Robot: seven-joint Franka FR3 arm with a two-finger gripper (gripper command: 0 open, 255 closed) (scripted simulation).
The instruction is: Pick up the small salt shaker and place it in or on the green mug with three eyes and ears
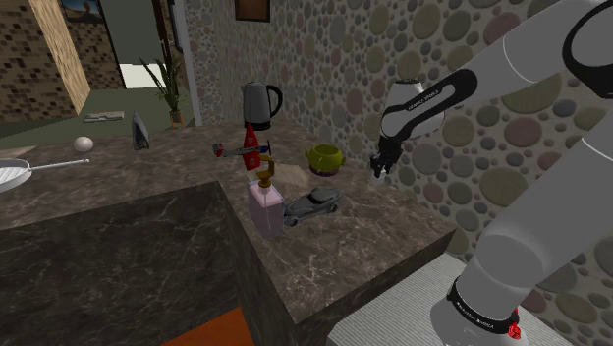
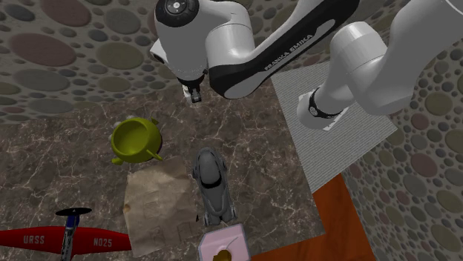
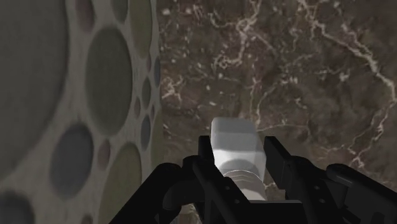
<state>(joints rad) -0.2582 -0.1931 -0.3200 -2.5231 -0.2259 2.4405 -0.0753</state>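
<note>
1. The gripper (image 3: 238, 153) is clamped on the small salt shaker (image 3: 235, 137), a pale white-grey piece. One black finger presses each side, and the blocky end sticks out past the fingertips.
2. The shaker's long axis runs along the fingers, so it points down at the dark marble counter (image 3: 305, 63). It hangs clear of the surface, above the strip along the counter's back edge, with the pebble wall (image 3: 76, 95) close beside it.
3. The green mug (image 2: 135, 141) is the nearest thing to the gripper. It stands upright with its mouth open to the ceiling, also near the back edge, further along the wall from the stand. It is apart from the gripper, to the left in the shoulder view and down-left in the second exterior view. I cannot make out its eyes from these angles.
4. The coming move, as I judge it, is a lift to clear the mug's rim, with a short sideways carry parallel to the back edge until the shaker sits over the mug's mouth, then a straight descent. Its upright axis already suits the opening.
5. Further out toward the counter's front edge lie a grey object (image 2: 211, 185) and a crumpled brown paper (image 2: 156, 200), both off that path.
6. Beyond those are a pink dispenser (image 1: 265, 201) and a red toy plane (image 2: 67, 239), and furthest along the back edge is a kettle (image 1: 260, 103).
</note>
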